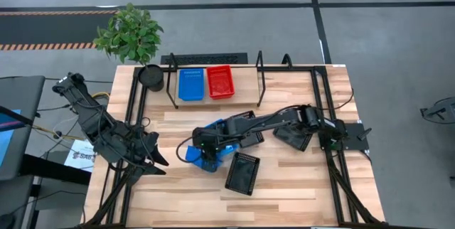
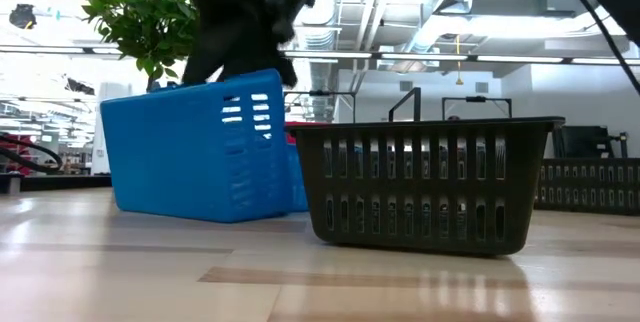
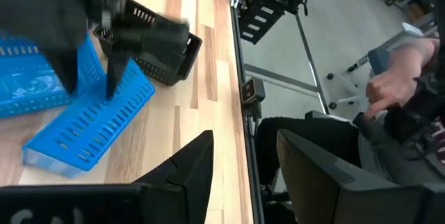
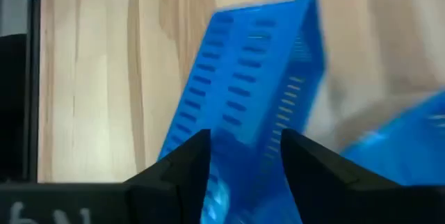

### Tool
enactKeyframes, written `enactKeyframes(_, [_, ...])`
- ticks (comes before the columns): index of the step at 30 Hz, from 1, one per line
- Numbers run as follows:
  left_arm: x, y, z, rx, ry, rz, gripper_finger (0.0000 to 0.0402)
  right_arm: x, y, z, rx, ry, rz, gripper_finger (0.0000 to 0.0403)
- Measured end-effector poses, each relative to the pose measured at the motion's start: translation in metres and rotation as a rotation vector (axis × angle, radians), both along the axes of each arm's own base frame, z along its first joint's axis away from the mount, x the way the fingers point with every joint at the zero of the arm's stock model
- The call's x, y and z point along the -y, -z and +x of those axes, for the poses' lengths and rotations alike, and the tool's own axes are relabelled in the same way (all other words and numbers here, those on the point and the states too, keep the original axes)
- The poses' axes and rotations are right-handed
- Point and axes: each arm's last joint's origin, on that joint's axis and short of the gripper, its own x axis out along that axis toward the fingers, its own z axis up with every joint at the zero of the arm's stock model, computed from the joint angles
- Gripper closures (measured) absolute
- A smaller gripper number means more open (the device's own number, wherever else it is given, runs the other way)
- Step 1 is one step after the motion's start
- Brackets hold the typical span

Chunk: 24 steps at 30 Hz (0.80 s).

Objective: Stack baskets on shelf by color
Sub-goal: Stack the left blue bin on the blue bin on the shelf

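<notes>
In the low view, nearest you, a black basket [image 2: 428,184] sits upright on the table [image 2: 150,272] at right of centre. Just behind it to the left, a blue basket [image 2: 195,144] stands tilted, with the right arm's dark bulk coming down onto it from the top of the frame.

Seen from above, that blue basket [image 1: 202,149] lies a little left of the picture's centre, and the right gripper [image 1: 207,144] is on it. In the right wrist view its two fingers [image 4: 182,165] straddle the basket's perforated wall [image 4: 254,92], standing fairly wide; you cannot tell whether they are pressing on the plastic.

The black basket [image 1: 242,173] lies just below and right of it. Two more black baskets rest under the right arm, one at centre [image 1: 247,126], one to the right [image 1: 293,137].

The left gripper [image 1: 153,155] hovers at lower left, well apart from the baskets, its fingers [image 3: 198,165] partly apart with nothing between them.

Farthest, in the upper middle, the shelf [image 1: 245,80] holds a blue basket [image 1: 190,84] and a red basket [image 1: 220,82] side by side. A round black pot [image 1: 150,76] stands left of it, with a plant [image 1: 129,32] beyond.
</notes>
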Motion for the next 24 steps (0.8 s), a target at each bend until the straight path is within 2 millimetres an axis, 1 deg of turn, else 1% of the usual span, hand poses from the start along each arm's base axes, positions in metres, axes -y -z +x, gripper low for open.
enactKeyframes(1, [0.0, 0.0, 0.0, -0.001, -0.001, -0.001, 0.0255, 0.0, 0.006, 0.001, -0.018, -0.008, 0.018, 0.0205])
enactKeyframes(5, [0.0, 0.001, 0.0, -0.019, -0.011, -0.006, 0.0255, 0.002, 0.013, 0.006, -0.012, -0.035, 0.075, 0.0208])
enactKeyframes(7, [-0.001, 0.002, -0.001, -0.028, -0.017, -0.009, 0.0255, 0.001, 0.015, 0.007, -0.012, -0.032, 0.077, 0.0216])
enactKeyframes(9, [-0.001, 0.002, -0.001, -0.033, -0.021, -0.014, 0.0255, 0.0, 0.014, 0.006, -0.014, -0.031, 0.075, 0.0237])
enactKeyframes(12, [-0.001, 0.002, -0.001, -0.033, -0.022, -0.017, 0.0255, 0.002, 0.013, 0.004, -0.022, -0.022, 0.067, 0.0291])
enactKeyframes(15, [-0.001, 0.002, -0.001, -0.034, -0.023, -0.018, 0.0255, 0.003, 0.008, 0.005, 0.002, -0.021, 0.073, 0.0363])
enactKeyframes(16, [-0.001, 0.002, -0.001, -0.034, -0.023, -0.018, 0.0255, 0.003, 0.006, 0.005, 0.006, -0.024, 0.086, 0.0381])
enactKeyframes(17, [-0.001, 0.002, -0.001, -0.034, -0.024, -0.018, 0.0255, 0.002, 0.006, 0.005, 0.002, -0.032, 0.105, 0.0389])
enactKeyframes(20, [-0.001, 0.002, -0.001, -0.037, -0.028, -0.027, 0.0255, -0.005, 0.001, 0.007, 0.036, -0.042, 0.17, 0.0381])
enactKeyframes(22, [-0.001, 0.002, -0.001, -0.041, -0.033, -0.038, 0.0255, -0.009, -0.01, 0.007, 0.062, -0.053, 0.18, 0.0381])
enactKeyframes(24, [-0.001, 0.002, -0.001, -0.046, -0.039, -0.047, 0.0255, -0.012, -0.028, 0.008, 0.116, -0.063, 0.185, 0.039])
